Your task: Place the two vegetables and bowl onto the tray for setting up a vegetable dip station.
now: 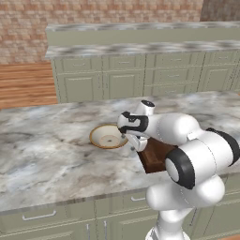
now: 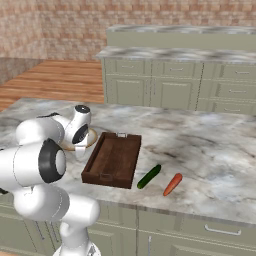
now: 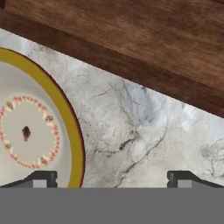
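A: Entry, largest item first. Table point(image 2: 210, 150): grey-white marbled slab, glossy, across the middle of both base views. Any lettering?

B: None readable on any item. Next down, tray point(image 2: 114, 160): dark brown wood with visible grain, rectangular, low raised rim. Centre-left of the right base view; in the left base view it sits right of centre, mostly behind the arm. In the hand view its rim runs diagonally across the top.

A: Bowl point(image 1: 108, 136)?

B: Round, shallow, tan-brown rim, pale cream inside with a ring of small reddish marks around a dark central spot. Left of centre in the left base view, just beside the tray, not touching it; bare marble lies between them in the hand view.

A: Vegetables?

B: Cucumber point(image 2: 149, 176): slender dark green stick, smooth, lying on the table just right of the tray's near corner in the right base view. Carrot point(image 2: 172, 184): slender orange-red stick, tapered, right of the cucumber, apart from it. Both are off the tray.

A: Gripper point(image 3: 113, 179)?

B: Jaws spread wide, nothing between them. The left fingertip is above the bowl's inside, the right one above bare marble.
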